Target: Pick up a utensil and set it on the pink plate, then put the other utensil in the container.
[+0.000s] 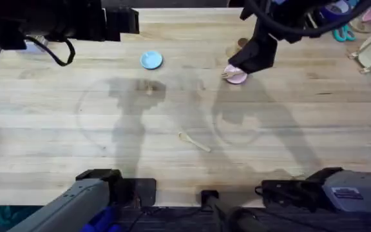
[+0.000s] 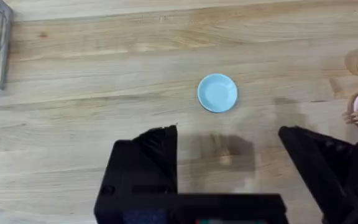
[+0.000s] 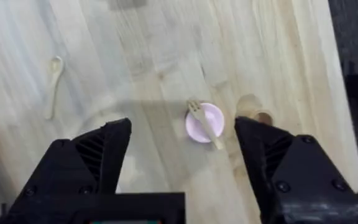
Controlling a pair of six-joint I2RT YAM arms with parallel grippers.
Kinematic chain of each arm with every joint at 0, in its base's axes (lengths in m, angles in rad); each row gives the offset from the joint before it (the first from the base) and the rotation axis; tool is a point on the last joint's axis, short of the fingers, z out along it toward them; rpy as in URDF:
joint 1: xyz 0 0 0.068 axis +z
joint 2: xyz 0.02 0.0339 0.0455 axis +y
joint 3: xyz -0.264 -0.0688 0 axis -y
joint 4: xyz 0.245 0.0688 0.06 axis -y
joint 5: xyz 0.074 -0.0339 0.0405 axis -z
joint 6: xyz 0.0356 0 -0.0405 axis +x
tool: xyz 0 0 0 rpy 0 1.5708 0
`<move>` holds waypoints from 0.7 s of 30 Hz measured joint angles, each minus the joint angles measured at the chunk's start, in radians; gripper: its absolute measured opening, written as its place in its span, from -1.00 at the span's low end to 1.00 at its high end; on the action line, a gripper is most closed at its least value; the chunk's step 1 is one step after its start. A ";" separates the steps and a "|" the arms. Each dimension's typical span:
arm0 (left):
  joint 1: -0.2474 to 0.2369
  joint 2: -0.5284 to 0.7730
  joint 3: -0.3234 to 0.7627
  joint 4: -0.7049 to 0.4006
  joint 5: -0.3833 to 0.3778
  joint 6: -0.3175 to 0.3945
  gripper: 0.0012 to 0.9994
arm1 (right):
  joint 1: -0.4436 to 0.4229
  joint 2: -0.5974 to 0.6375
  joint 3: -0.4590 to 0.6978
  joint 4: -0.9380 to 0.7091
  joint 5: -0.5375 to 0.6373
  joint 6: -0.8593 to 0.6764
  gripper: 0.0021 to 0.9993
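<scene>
Right wrist view shows the fork (image 3: 204,124) lying across the pink plate (image 3: 211,116), so the spoon (image 1: 194,142) at table centre comes next: approach square to its handle, pinch low. Right gripper (image 3: 182,155) hangs above the plate, jaws wide apart, empty. Left gripper (image 2: 229,152) also gapes, holding nothing

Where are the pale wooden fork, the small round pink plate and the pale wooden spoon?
pale wooden fork (image 3: 204,124): right wrist view, middle of its handle.
small round pink plate (image 3: 213,116): right wrist view, bare surface beside the fork.
pale wooden spoon (image 1: 194,142): overhead view, mid-handle.
</scene>
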 joint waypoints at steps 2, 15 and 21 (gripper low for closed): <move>0.000 0.000 0.000 0.000 0.000 0.000 0.99 | 0.010 -0.016 -0.020 0.000 0.000 0.021 0.99; 0.000 0.000 0.000 0.000 0.000 0.000 0.99 | 0.045 -0.157 -0.257 0.100 -0.004 0.221 0.99; 0.000 0.000 0.000 0.000 0.000 0.000 0.99 | 0.143 -0.197 -0.393 0.129 -0.005 0.259 0.99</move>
